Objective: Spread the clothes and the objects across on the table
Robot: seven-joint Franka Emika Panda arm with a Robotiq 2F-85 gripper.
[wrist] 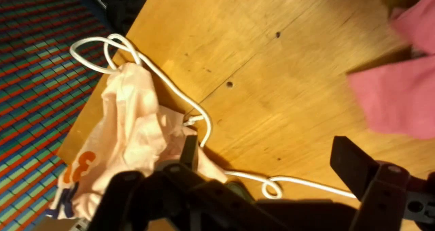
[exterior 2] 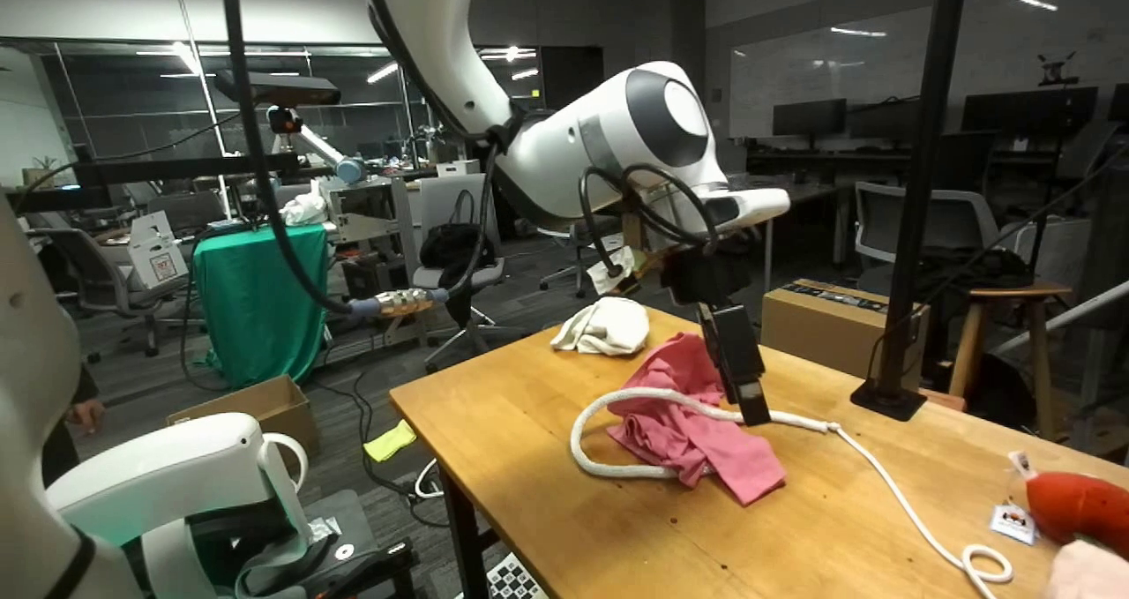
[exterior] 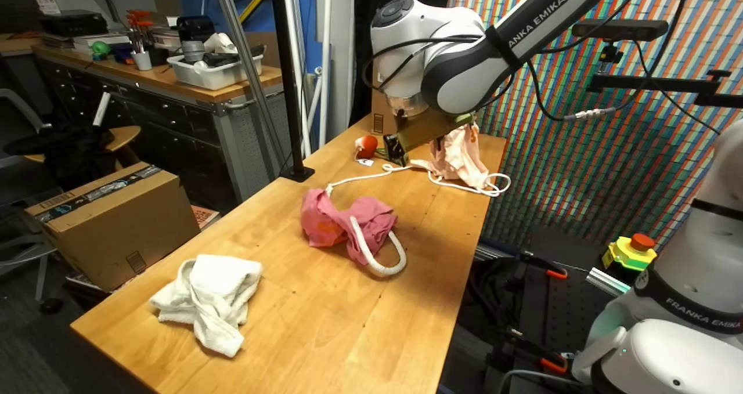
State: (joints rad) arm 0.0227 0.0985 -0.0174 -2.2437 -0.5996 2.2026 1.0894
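So going by the wrist view, the gripper [wrist: 266, 154] isn't hanging onto anything: its fingers are spread wide, and all I see through the gap is surface [wrist: 289, 88] and some thin white cord [wrist: 306, 181]. A crumpled peach cloth [wrist: 134, 122] bunches up below one finger (can't tell if they touch), and the pink-red cloth [wrist: 401, 98] sits past the other, so my guess is that the wide stance leaves room for a grab. In an exterior view the red item [exterior: 367, 147] is just beside the gripper, the peach cloth's on the opposite side with a cord loop poking past the edge, and the white towel [exterior: 215, 292] is well apart from it, at the near end. Spacing looks deliberate to me, since the job's about spreading stuff out. In an exterior view a thick white rope [exterior 2: 631, 471] loops partly over the pink-red cloth, behind the gripper as seen there, and seems knotted to the thin cord running off to the gripper's far side. Probably why they share one line: tug either and the other should follow.
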